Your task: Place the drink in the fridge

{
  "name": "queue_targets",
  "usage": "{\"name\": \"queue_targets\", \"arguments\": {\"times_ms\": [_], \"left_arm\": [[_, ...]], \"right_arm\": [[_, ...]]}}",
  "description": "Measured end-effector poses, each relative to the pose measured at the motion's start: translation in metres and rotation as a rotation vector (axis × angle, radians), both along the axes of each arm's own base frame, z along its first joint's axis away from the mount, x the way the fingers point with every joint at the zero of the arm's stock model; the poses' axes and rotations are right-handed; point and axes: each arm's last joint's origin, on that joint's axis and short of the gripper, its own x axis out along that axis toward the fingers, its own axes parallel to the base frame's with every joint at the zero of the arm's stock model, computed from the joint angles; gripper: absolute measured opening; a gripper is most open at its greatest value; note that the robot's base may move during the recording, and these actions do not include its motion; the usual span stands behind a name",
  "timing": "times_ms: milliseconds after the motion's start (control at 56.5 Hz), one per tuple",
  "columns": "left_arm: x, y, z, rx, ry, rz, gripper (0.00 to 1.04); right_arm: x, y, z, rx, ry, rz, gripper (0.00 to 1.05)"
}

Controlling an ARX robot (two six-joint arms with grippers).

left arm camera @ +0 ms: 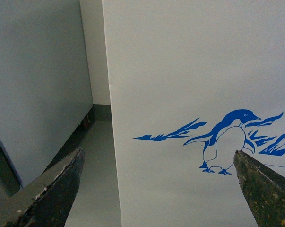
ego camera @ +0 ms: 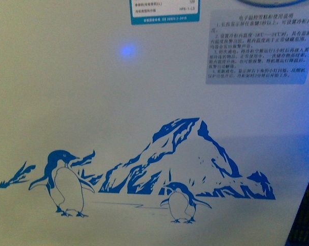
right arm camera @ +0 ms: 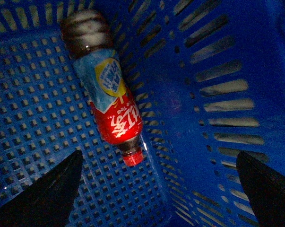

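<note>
Stage: early, judging by the scene; nothing lifted yet, nothing in the fridge (ego camera: 93, 102).
Done: robot parked close to the chest freezer's white front; right gripper (right arm camera: 159, 161) poised over the blue plastic basket (right arm camera: 218, 94).
Left to do: grasp the bottle, lift it out of the basket, carry it over the rim, set it inside. Lids not in view, so open or closed cannot be told.
Drink (right arm camera: 109, 101): lying on its side on the perforated basket floor, just beside one slotted wall, red cap (right arm camera: 133, 158) pointing toward the camera, brownish end away; untouched by either finger.
Right gripper state: spread wide, empty, one dark finger either side of the bottle and well apart from it.
Left gripper (left arm camera: 158, 156) state: spread wide, empty, facing the freezer's decal side, near a grey-white neighbouring cabinet (left arm camera: 38, 80).
Count, task things: one drink, one basket, one fridge.
Count, grippers: two, both holding nothing.
Count, decal in front view: two penguins, the larger (ego camera: 64, 182) at lower left, the smaller (ego camera: 182, 202) at lower centre; one mountain (ego camera: 180, 154) between and above them.
Count, stickers: two, a blue-edged rating label (ego camera: 164, 11) at top centre and a text sheet (ego camera: 254, 46) at upper right.
Count, lights: one blue glow (ego camera: 127, 50) at upper centre-left.
</note>
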Motion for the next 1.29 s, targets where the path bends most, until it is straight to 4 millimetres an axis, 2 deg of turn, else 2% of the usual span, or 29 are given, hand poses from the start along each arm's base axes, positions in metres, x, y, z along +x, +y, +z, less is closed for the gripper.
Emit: {"name": "queue_targets", "arguments": {"times_ms": [88,212,637,1080,1292], "left_arm": [[0.000,0.000,0.000,0.000,0.000,0.000,0.97],[0.000,0.000,0.000,0.000,0.000,0.000,0.97],[0.000,0.000,0.000,0.000,0.000,0.000,0.97],[0.000,0.000,0.000,0.000,0.000,0.000,0.97],[0.000,0.000,0.000,0.000,0.000,0.000,0.97]], "right_arm": [[0.009,-0.003,-0.016,0.002,0.024,-0.019,0.97],[0.023,-0.010,-0.055,0.004,0.081,-0.060,0.97],[0.038,-0.031,-0.131,-0.010,0.162,-0.131,0.97],[0.054,-0.039,-0.169,0.017,0.187,-0.160,0.97],[0.060,-0.047,-0.175,0.008,0.179,-0.188,0.97]]}}
